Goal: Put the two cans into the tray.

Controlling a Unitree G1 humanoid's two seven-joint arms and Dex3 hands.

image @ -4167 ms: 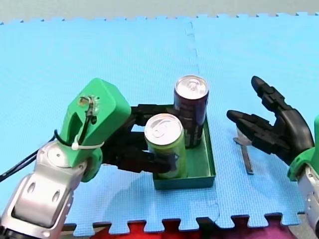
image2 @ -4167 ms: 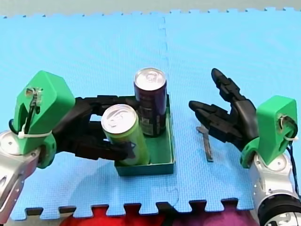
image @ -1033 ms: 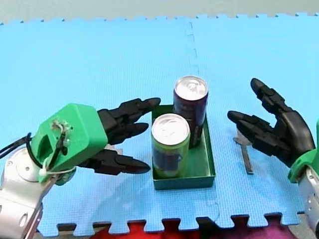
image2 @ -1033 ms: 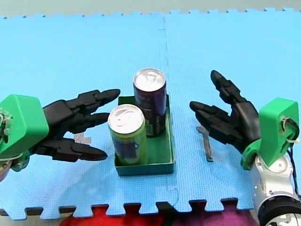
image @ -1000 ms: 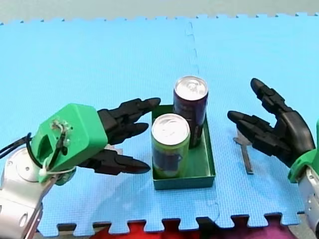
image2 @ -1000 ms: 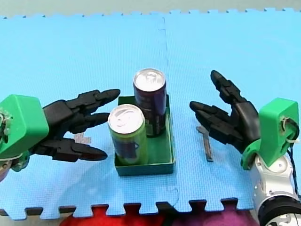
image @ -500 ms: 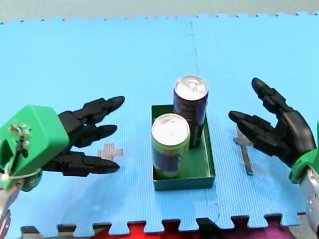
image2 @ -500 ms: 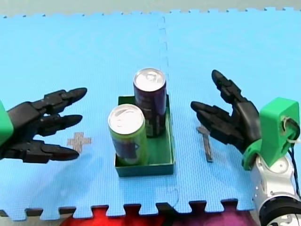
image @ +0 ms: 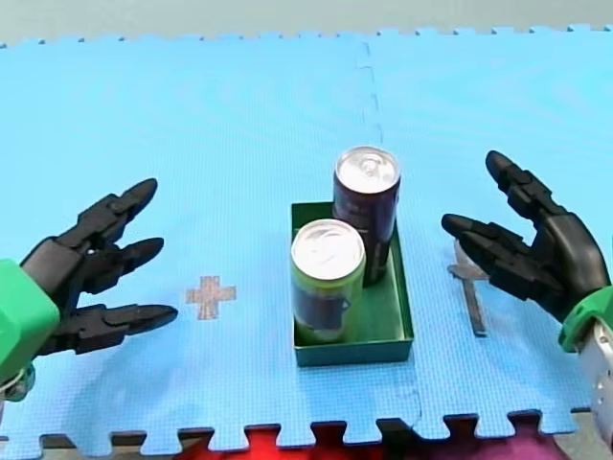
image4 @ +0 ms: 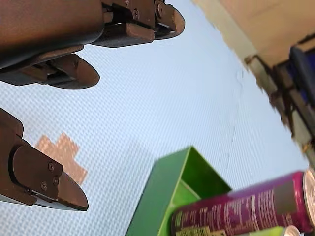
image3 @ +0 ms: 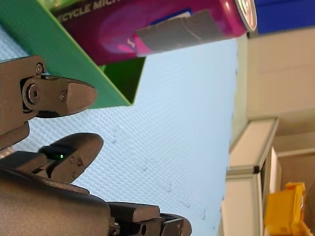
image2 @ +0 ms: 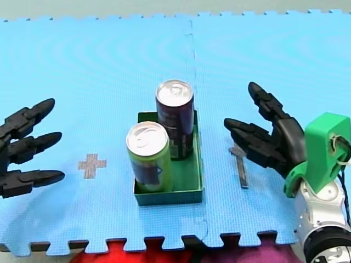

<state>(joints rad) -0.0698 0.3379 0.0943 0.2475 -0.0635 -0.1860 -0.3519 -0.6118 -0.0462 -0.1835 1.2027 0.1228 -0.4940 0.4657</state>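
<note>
A green tray (image: 406, 324) sits on the blue foam mat near its front edge. Two cans stand upright in it: a green can (image: 328, 280) at the front and a dark purple can (image: 366, 209) behind it. My left hand (image: 156, 264) hovers over the mat far to the left of the tray and holds nothing. My right hand (image: 474, 196) is just right of the tray, palm toward the cans, a short gap from them, also holding nothing. The first wrist view has the purple can (image3: 147, 24) and a tray corner (image3: 74, 64) close beyond dark fingers (image3: 59, 96).
A tan cross mark (image: 211, 295) lies on the mat between my left hand and the tray. A thin grey strip (image: 472, 305) lies under my right hand. The mat's jigsaw front edge (image: 316, 433) runs just below the tray, with a seam (image: 369, 86) behind it.
My left hand let go of the green can, which now stands in the tray, and drew back to the left, uncovering the cross mark. My right hand has hardly moved.
</note>
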